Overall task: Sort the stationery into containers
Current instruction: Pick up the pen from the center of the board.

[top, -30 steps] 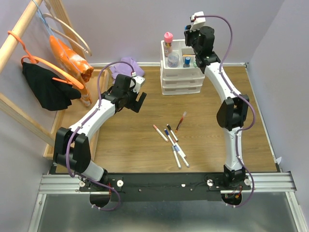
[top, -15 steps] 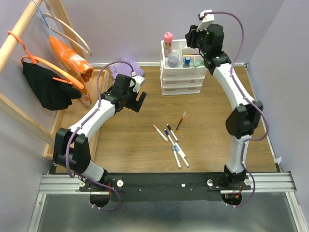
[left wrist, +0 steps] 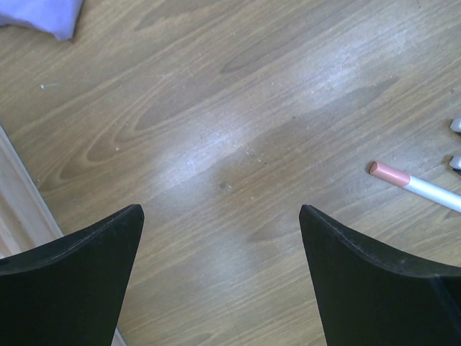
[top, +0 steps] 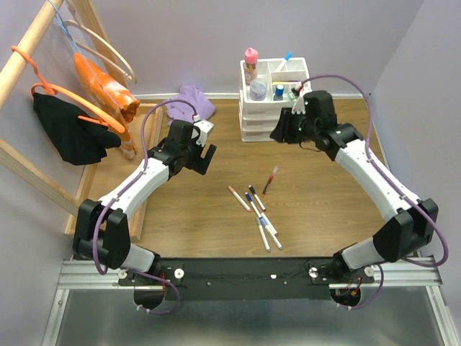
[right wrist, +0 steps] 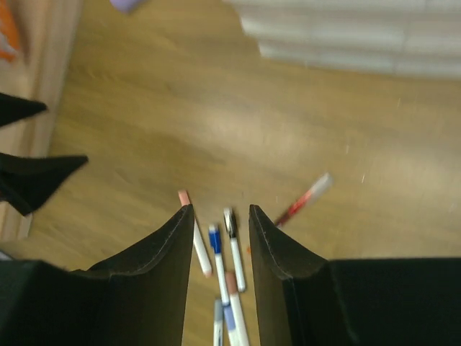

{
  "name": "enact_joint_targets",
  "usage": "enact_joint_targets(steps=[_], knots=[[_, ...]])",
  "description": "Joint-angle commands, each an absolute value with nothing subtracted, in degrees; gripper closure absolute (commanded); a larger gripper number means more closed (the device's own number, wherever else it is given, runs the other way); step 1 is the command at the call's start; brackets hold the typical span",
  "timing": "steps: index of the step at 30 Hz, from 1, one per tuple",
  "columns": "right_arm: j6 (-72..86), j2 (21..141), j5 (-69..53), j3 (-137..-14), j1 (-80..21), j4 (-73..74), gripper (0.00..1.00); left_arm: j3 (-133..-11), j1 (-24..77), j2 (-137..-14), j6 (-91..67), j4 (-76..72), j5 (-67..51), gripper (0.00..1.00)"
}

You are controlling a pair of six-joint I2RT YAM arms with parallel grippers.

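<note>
A purple cloth (top: 193,99) lies crumpled on the wooden bench (top: 216,216), just beyond the left gripper (top: 204,157). To that gripper's left runs a long wooden tray (top: 101,184). Farther left, a clothes rail (top: 25,47) carries hangers with an orange garment (top: 108,90) and a black garment (top: 68,126).

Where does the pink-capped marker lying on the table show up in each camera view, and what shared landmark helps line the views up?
Top external: pink-capped marker, leftmost of the loose markers mid-table.
Left wrist: at the right edge, mid-height.
Right wrist: lower centre, leftmost marker.
Shared landmark: purple cloth, top-left corner in left wrist, top edge in right wrist.
</note>
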State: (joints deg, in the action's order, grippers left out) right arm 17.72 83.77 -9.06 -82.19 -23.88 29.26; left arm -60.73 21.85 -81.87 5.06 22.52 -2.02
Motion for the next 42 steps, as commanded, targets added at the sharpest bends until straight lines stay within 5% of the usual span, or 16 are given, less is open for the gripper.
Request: enact_joint_targets(steps=[1, 9, 12, 16, 42], knots=[[24.26, 86.12, -9.66, -77.88, -24.87, 36.39, 0.57, -59.5, 22.24, -79.81, 4.22, 22.94, -0.44, 0.02], [19.51, 95.97, -20.74, -72.69, -31.29, 38.49, 0.77, -58.97, 21.8, -79.1, 5.53, 23.55, 1.41, 0.02], [17.76, 96.85, -20.22, -69.7, -32.16, 34.11, 0.74, -58.54, 21.27, -78.92, 5.54, 23.29, 1.5, 0.02], [17.31, 99.13, -18.02, -70.48, -33.92, 31.73, 0.58, -57.48, 21.01, -78.31, 5.01, 22.41, 0.88, 0.02], [9.05, 114.25, -7.48, -85.16, -45.26, 31.29, 0.51, -53.09, 20.13, -73.57, 4.31, 20.3, 2.64, 0.01]])
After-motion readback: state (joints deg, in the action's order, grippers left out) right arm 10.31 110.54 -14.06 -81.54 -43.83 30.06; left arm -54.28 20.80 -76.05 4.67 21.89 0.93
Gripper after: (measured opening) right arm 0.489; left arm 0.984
